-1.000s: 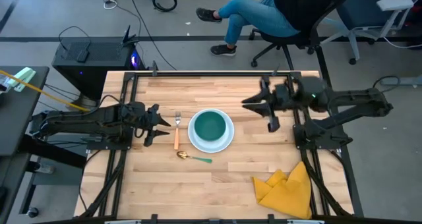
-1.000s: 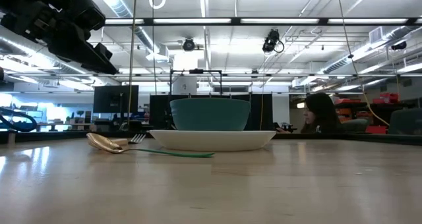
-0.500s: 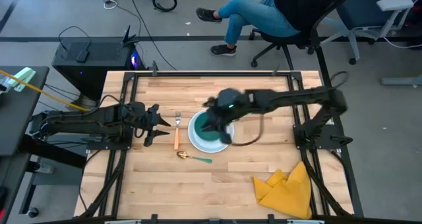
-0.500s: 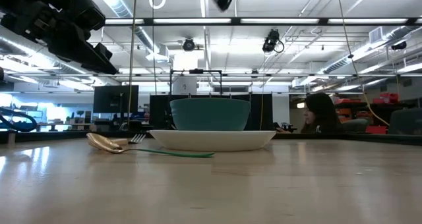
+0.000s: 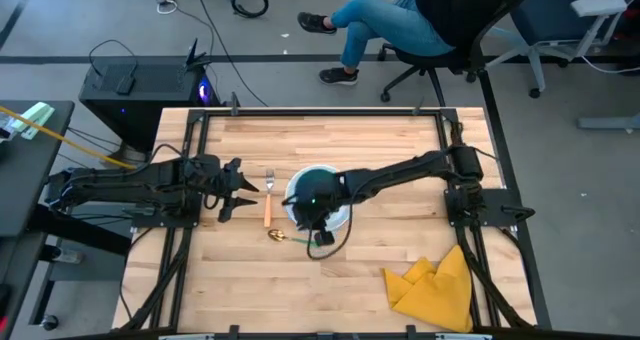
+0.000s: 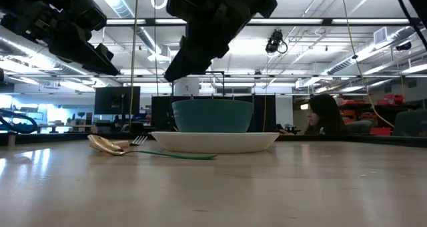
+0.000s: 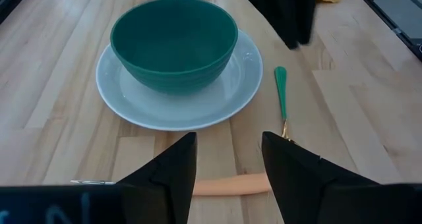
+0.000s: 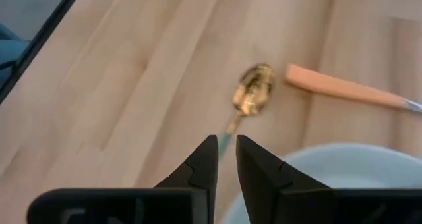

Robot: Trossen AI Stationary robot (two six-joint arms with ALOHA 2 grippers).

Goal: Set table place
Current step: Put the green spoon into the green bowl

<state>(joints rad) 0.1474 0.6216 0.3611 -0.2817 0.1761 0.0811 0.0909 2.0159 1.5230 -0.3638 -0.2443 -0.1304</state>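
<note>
Right gripper (image 8: 225, 159) over the spoon (image 5: 290, 239), near the plate (image 5: 340, 220)

The spoon lies left-right, gold end left, teal handle toward the plate, mid-table (image 5: 250, 290). The fork (image 5: 268, 202) lies near-far, left of the plate; the right arm hides most of the bowl (image 7: 173, 43). Right jaws stand narrowly parted, empty. The left gripper (image 7: 227, 161), jaws spread, waits left of the fork. Bare planks lie nearer; a yellow cloth (image 5: 435, 285) lies at the near right.

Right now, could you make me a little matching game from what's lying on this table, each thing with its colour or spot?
Things:
1. bowl
2. fork
3. spoon
4. napkin

Descriptions:
A. orange handle, beside the plate
B. teal, sitting on the white plate
C. yellow, crumpled near a table corner
D. gold head, teal handle

Pairs: 1-B, 2-A, 3-D, 4-C
</note>
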